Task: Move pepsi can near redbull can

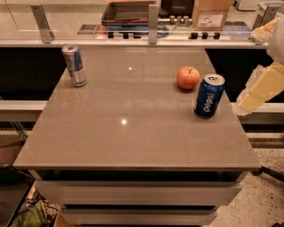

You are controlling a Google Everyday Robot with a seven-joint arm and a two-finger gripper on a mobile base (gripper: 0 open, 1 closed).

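Note:
The pepsi can (209, 96), dark blue with white lettering and a silver top, stands upright near the right edge of the table (133, 133). The redbull can (74, 65), slim and silver-and-blue, stands upright at the table's far left corner. My gripper (248, 103) is a pale cream shape hanging at the right edge of the view. It is just off the table's right side, to the right of the pepsi can and apart from it.
An orange-red apple (188, 77) sits just behind and left of the pepsi can. A counter with a tray (128, 11) and a cardboard box (212, 13) runs behind the table. Drawers are below the tabletop.

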